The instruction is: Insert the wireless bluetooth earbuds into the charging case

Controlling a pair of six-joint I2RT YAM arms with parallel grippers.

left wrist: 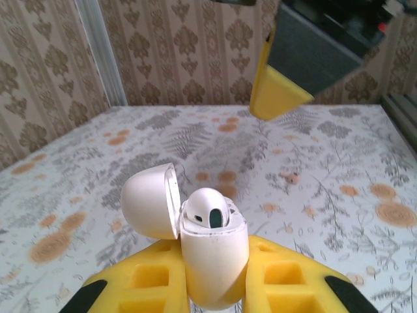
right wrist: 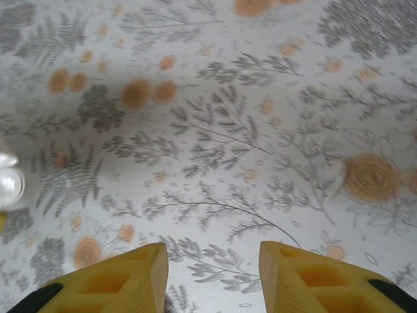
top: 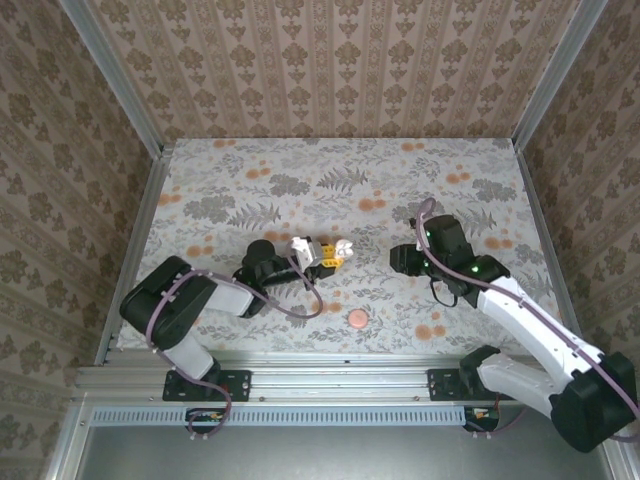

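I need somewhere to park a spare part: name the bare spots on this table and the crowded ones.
Bare: the far half of the table, up to the back wall, and the near strip between the pink disc and the right arm. Crowded: the middle, where the left fingers grip the open charging case.

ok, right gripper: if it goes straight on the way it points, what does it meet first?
Bare tablecloth, as far as I can tell. The right gripper angles down at it, open. A pale blur, maybe the earbud, lies right of that line.
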